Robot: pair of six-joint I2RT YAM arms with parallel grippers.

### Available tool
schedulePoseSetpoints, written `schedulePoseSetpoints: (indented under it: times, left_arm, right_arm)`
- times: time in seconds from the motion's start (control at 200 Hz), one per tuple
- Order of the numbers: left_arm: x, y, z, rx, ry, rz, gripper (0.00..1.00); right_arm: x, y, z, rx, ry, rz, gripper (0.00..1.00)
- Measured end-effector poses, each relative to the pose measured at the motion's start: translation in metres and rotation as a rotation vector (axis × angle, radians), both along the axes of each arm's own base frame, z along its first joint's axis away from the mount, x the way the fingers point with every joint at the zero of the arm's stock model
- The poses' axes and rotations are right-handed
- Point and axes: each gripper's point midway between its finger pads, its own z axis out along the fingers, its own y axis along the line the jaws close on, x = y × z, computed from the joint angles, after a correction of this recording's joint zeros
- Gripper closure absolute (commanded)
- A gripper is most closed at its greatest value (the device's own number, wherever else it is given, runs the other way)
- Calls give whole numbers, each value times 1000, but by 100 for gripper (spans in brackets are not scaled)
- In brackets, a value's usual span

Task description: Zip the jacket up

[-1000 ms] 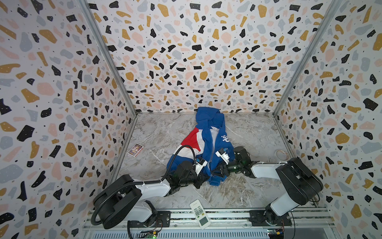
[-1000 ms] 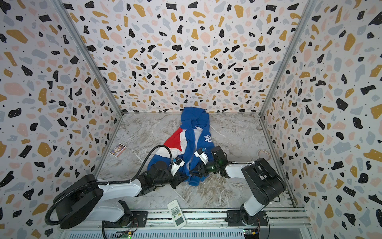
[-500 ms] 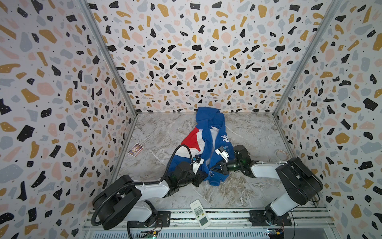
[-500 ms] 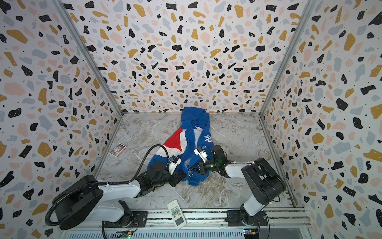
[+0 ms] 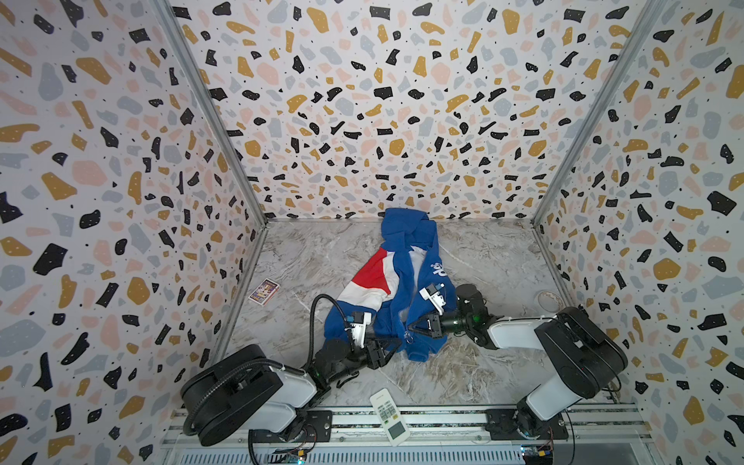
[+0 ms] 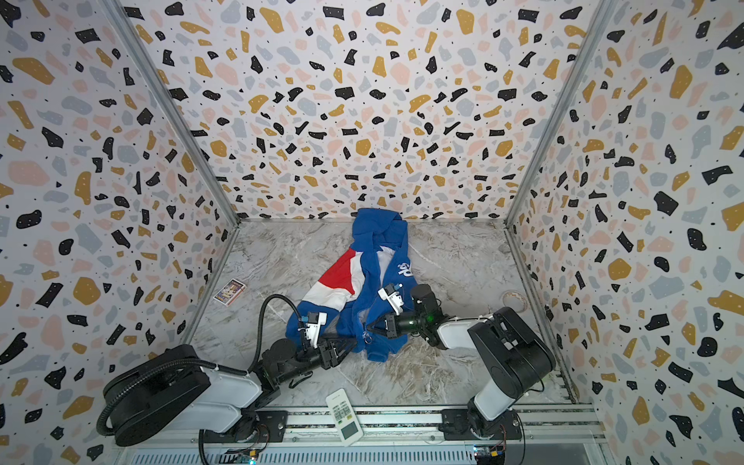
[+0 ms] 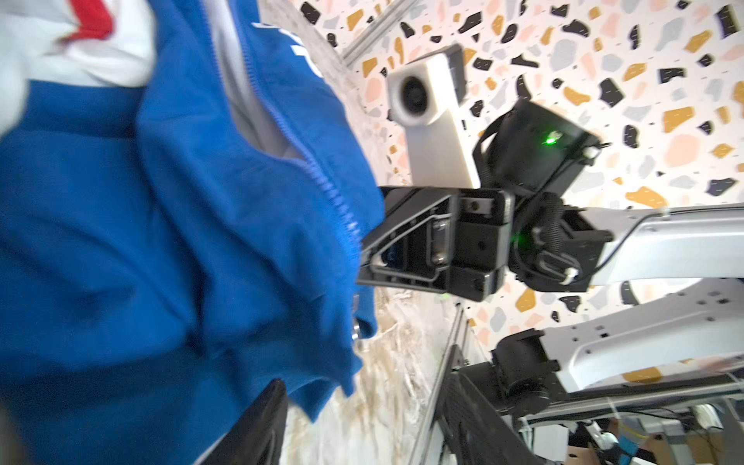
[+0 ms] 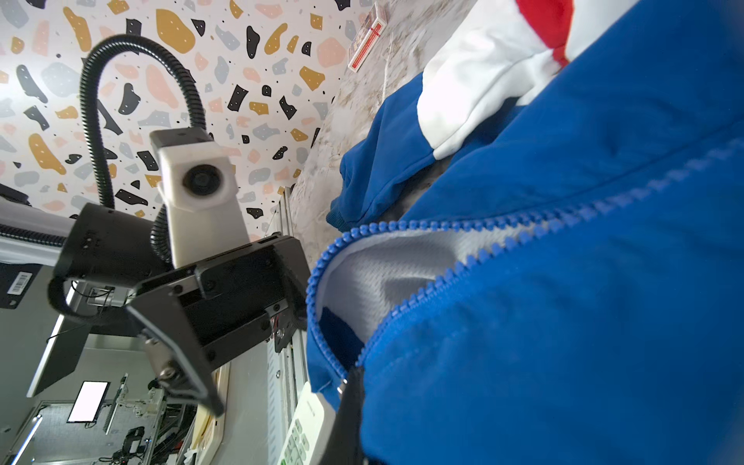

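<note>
Jacket point(image 5: 402, 277) lies crumpled on the marbled table point(image 5: 322, 257). Both top views show its hood toward the back wall and its red and white sleeve spread to the left. My right gripper point(image 5: 412, 327) is clamped tight on the hem end of the front opening. The left wrist view shows my fingers point(image 7: 410, 201) meeting at the blue teeth, but blur there keeps me from telling whether I pinch the slider or only cloth. My left gripper point(image 5: 392, 351) stands spread just beside the hem, holding nothing. Both wrist views show the zipper point(image 8: 435, 282) plainly parted, with grey lining between its two rows. A remote point(image 5: 389, 416) lies by the front rail.
</note>
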Motion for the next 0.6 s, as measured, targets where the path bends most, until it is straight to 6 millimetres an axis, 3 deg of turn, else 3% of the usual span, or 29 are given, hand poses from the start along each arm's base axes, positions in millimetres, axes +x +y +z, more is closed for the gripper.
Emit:
schedulePoseSetpoints:
  times: [0.175,0.601]
  left_arm:
    - [3,-5,14,-81,16,10,38]
    - [11,-2,-4,-70,94,62,41]
  right_arm:
    - [1,0,-1,-5,31,-17,100]
    - [0,-1,-4,-11,68,-34,100]
